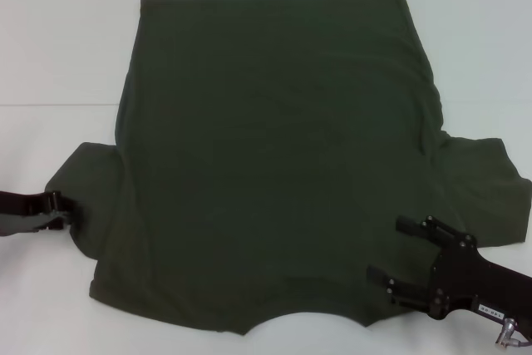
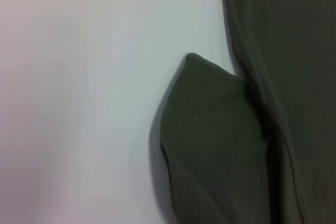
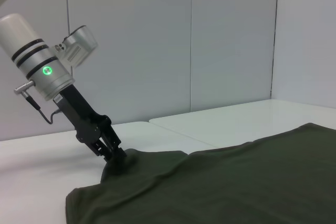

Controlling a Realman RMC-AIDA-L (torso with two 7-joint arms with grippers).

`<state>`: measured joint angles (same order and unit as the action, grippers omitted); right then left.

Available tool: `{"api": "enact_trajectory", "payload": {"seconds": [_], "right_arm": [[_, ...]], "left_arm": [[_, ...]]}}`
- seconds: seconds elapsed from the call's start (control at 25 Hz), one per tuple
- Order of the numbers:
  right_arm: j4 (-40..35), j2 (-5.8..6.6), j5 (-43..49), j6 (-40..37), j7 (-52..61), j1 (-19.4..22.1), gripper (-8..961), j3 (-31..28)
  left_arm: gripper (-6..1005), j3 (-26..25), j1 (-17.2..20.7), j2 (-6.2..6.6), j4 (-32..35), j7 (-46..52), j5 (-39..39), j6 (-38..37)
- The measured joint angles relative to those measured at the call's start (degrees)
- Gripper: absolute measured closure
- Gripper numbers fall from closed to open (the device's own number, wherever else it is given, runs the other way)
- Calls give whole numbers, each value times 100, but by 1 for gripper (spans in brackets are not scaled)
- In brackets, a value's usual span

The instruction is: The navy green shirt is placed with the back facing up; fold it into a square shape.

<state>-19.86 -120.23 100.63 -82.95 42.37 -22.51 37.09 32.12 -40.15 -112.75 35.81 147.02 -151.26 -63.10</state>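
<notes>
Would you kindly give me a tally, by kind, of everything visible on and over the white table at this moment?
Shirts: 1, the navy green shirt, spread flat on the white table.
Grippers: 2, the left gripper at the shirt's left sleeve, and the right gripper, fingers apart, over the near right corner.
Total: 3 things.

I see the navy green shirt [image 1: 283, 164] spread flat on the table [image 1: 58, 39], collar edge nearest me, hem at the far side. My left gripper [image 1: 60, 209] sits at the tip of the left sleeve [image 1: 87, 184]. My right gripper [image 1: 397, 257] rests over the near right shoulder, just beside the right sleeve [image 1: 486, 197].
</notes>
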Motion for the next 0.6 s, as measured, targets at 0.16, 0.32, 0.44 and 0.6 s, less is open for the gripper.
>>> {"api": "enact_trajectory", "payload": {"seconds": [0.16,0.32,0.44,0.6], "right_arm": [[0,0,0,-15,0,1,25,0],[0,0,0,-25,0,1,25,0],[0,0,0,-28,0,2,25,0],[0,0,-3,-34,0,2,25,0]], "left_arm": [[531,75,15,-27,77,22,-11,3],[672,88,16,-27,80,17,-15,11],[789,83,26,-23,84,4,-6,15],[874,79,55,-15,131,-34,29,17]]}}
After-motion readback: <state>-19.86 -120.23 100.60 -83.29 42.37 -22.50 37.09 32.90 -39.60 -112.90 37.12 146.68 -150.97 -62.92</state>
